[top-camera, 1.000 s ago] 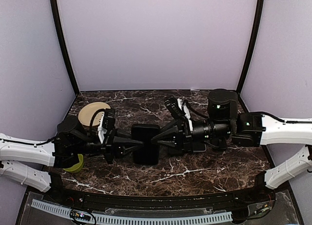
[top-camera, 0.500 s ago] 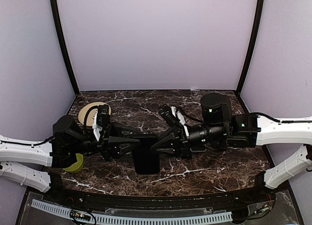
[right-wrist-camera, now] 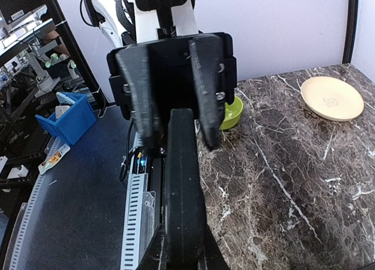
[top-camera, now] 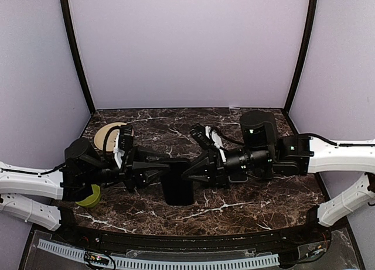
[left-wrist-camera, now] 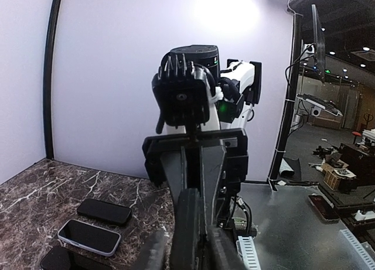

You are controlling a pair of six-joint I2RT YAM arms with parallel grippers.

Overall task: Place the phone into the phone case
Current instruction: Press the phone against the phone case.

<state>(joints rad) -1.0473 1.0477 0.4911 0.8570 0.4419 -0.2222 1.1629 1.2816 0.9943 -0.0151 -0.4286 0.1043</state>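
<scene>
Bridging left gripper (top-camera: pixel 167 166) and right gripper (top-camera: pixel 186 172), the phone (top-camera: pixel 178 189) runs lengthwise up and down.

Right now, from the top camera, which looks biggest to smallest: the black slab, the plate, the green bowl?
1. Black slab.
2. Plate, partly hidden by the left arm.
3. Green bowl, mostly hidden by that arm, so its real size is unsure.
</scene>
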